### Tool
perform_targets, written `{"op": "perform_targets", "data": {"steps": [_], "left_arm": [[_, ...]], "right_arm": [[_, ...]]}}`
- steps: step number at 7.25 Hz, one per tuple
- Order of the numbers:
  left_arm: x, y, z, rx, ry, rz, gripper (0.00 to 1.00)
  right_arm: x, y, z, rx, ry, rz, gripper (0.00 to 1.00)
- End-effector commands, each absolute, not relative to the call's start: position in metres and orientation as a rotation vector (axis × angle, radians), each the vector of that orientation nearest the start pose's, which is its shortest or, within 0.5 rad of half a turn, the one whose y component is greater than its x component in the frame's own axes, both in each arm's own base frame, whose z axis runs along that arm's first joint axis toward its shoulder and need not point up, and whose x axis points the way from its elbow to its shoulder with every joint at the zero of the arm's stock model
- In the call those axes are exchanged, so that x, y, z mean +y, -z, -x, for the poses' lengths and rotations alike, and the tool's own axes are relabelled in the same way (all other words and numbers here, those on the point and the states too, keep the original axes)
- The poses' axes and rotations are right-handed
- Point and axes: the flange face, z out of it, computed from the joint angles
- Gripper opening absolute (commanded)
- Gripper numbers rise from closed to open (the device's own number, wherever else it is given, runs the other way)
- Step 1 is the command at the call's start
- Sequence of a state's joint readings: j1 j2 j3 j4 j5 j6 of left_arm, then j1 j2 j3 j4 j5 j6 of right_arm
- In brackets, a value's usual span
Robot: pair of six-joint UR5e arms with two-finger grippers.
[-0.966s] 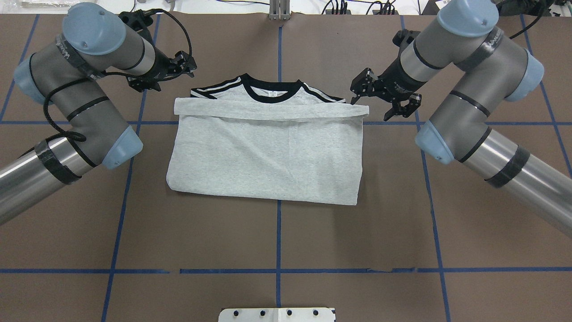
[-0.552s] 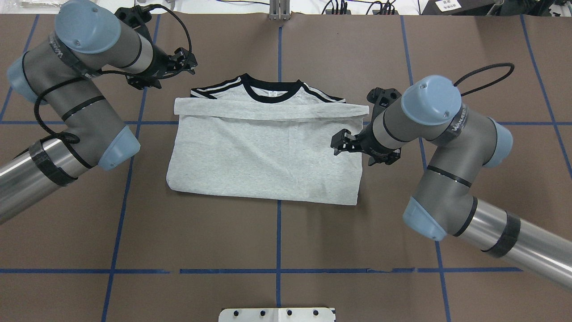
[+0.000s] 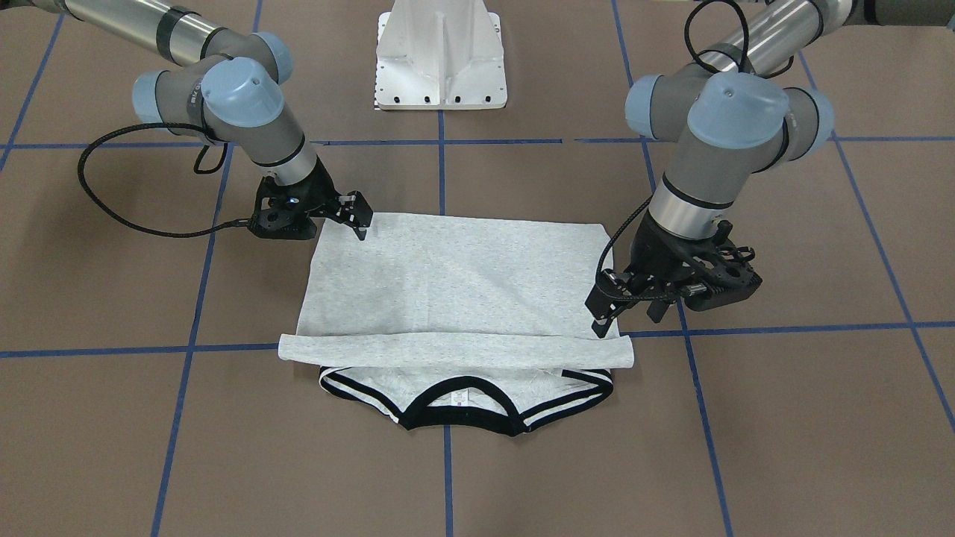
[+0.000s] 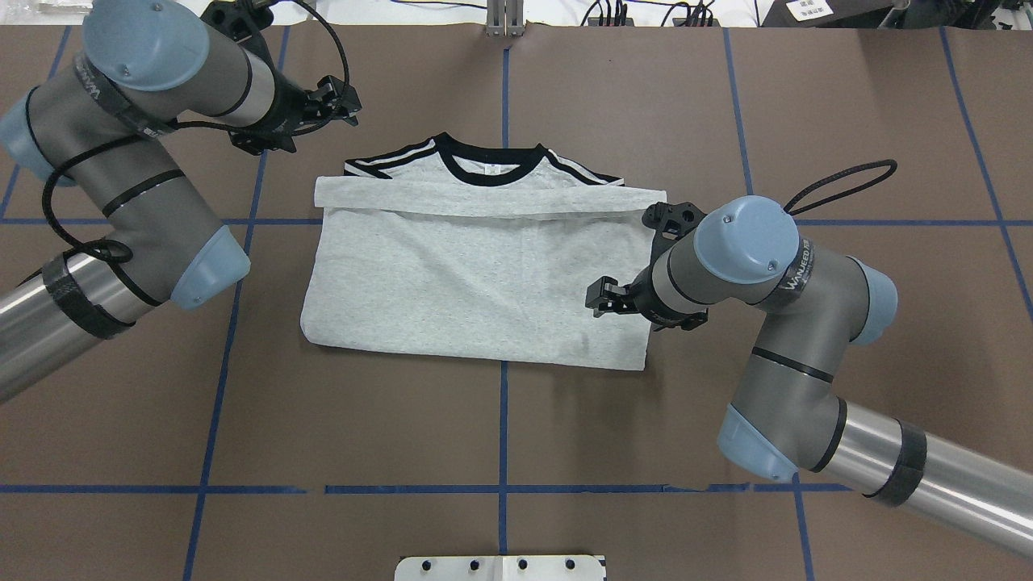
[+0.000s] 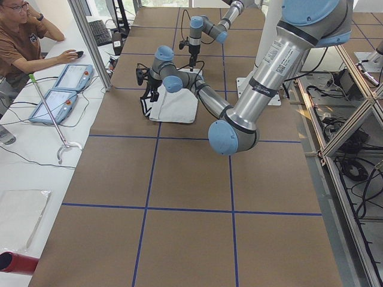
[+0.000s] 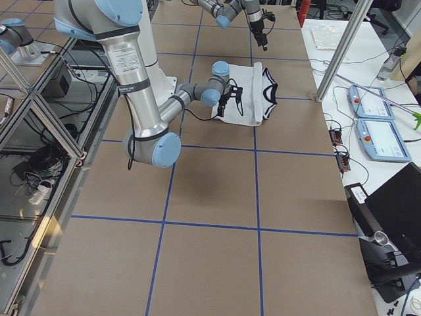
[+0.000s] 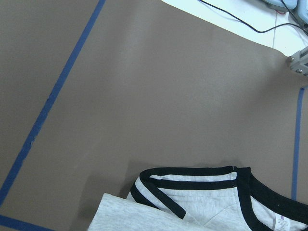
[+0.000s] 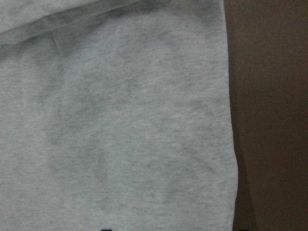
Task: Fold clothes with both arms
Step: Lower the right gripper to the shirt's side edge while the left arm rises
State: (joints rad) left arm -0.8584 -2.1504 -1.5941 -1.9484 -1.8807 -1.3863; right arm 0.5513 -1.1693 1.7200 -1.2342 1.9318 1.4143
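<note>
The grey T-shirt [image 4: 476,274] lies flat, folded, with its black collar [image 4: 488,165] on the far side and a hem band folded across below it. No print shows. My right gripper [image 4: 595,298] is open and hovers low over the shirt's near right part; in the front view the right gripper [image 3: 363,220] sits at that corner. The right wrist view is filled with grey fabric [image 8: 120,134] and the shirt's edge. My left gripper [image 4: 343,101] is open and hangs in the air beyond the far left shoulder, clear of the cloth. Its camera sees the striped shoulder [image 7: 192,187].
The white pedestal base [image 3: 440,67] stands at the robot's side of the brown table, which is marked with blue tape lines [image 4: 502,420]. A person [image 5: 24,36] sits at the far side beside two tablets [image 5: 60,95] and a metal post [image 5: 90,42].
The right arm swung from beside the shirt's far right corner back towards the robot and in over the near right part. The left gripper shifted slightly. The shirt has not moved.
</note>
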Motion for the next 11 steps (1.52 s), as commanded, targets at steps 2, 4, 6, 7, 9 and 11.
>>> {"op": "perform_targets", "data": {"steps": [2,4,6,7,9,11], "left_arm": [[-0.590,-0.264,-0.371,0.997,0.464,-0.245,0.99],[-0.590,-0.263,-0.370,0.998,0.464,-0.245,0.99],[-0.590,-0.263,-0.370,0.997,0.463,-0.247,0.99],[-0.590,-0.264,-0.370,0.996,0.464,-0.247,0.99],[-0.593,-0.263,-0.366,0.997,0.470,-0.251,0.99],[-0.588,-0.264,-0.362,1.001,0.465,-0.255,0.99]], "right_arm": [[-0.406,-0.348,0.493,-0.894,-0.200,0.046,0.83],[-0.405,-0.345,0.492,-0.882,-0.202,0.053,0.42],[-0.404,-0.344,0.490,-0.885,-0.203,0.047,0.00],[-0.404,-0.344,0.489,-0.885,-0.205,0.042,0.00],[-0.404,-0.336,0.475,-0.889,-0.210,0.044,0.00],[-0.375,-0.350,0.423,-0.874,-0.218,0.046,0.00]]}}
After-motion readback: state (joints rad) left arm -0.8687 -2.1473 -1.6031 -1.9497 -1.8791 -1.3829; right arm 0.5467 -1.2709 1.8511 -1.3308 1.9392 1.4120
